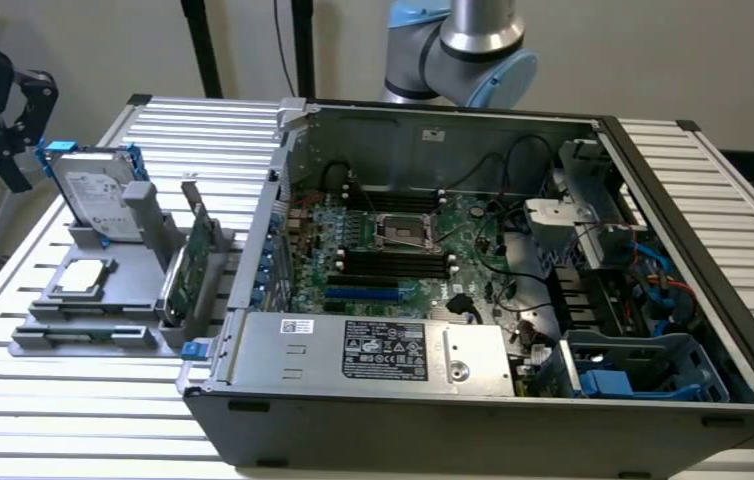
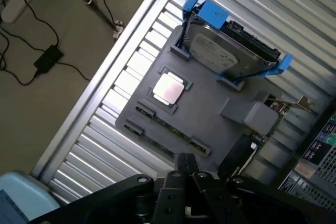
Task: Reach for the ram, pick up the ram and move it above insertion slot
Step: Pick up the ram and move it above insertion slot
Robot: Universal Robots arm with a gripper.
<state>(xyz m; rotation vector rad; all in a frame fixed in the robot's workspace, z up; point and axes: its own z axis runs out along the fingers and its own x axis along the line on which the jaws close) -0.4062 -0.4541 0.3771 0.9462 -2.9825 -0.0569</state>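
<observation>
Closest to you in the wrist view is the gripper (image 2: 186,165), its dark fingers pressed together and pinching nothing. It hangs over the near edge of the grey holder tray (image 2: 210,103), apart from everything on it. The ram (image 2: 170,128) lies flat in a long slot of that tray, a thin green stick running along the edge closest to the fingertips, with a grey clip at each end. Just past it you can see a square silver processor chip (image 2: 168,88) seated in its own recess. Farther along, the silver hard drive (image 2: 231,45) stands on edge between blue rails. In the exterior view the tray sits on the slatted metal desk (image 1: 84,420), at that view's left. Just beside it is the open computer case (image 1: 350,440). A taller green expansion card (image 1: 188,265) stands upright at the tray's side nearest the case. Inside the case you can make out the motherboard (image 1: 391,240), lying flat with its sockets facing up. Beyond the desk's edge, the wrist view shows black cables and a power brick (image 2: 47,59) on the floor.
</observation>
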